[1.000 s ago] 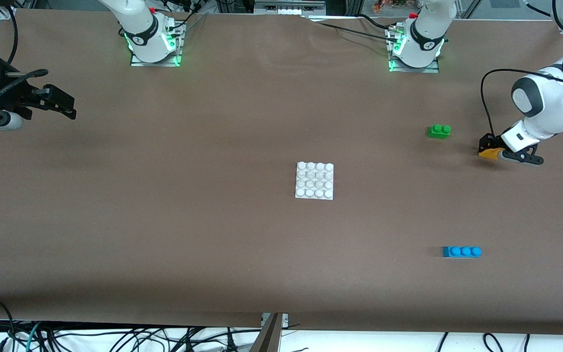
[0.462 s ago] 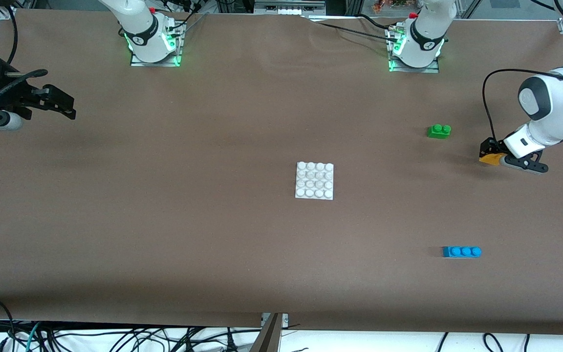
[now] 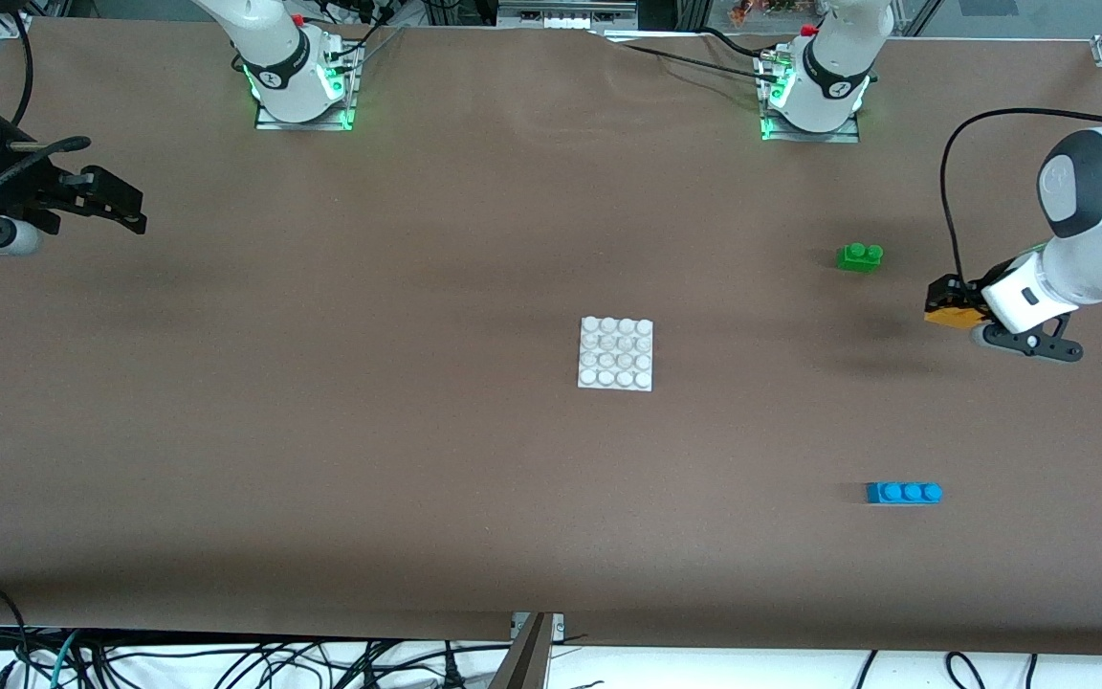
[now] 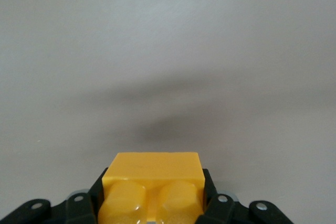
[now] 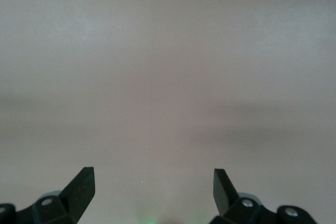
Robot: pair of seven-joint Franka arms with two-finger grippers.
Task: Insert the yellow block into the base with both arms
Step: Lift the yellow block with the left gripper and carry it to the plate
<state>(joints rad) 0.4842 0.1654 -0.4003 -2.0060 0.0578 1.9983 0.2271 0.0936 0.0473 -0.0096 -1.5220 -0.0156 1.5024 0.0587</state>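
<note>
Left gripper (image 3: 945, 308) is clamped on the yellow block (image 3: 943, 313), lifted; next, carry it over the base (image 3: 616, 354). Right gripper (image 3: 135, 212) waits, fingers apart.

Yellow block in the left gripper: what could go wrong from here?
The left gripper holds the yellow block by its stud end, in the air; it could tilt or slip when pressed on. The white base lies loose, and the open right gripper waits near the table's edge, so it may slide.

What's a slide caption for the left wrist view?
Left gripper shut on the yellow block, studs toward the camera, held above the brown table.
</note>
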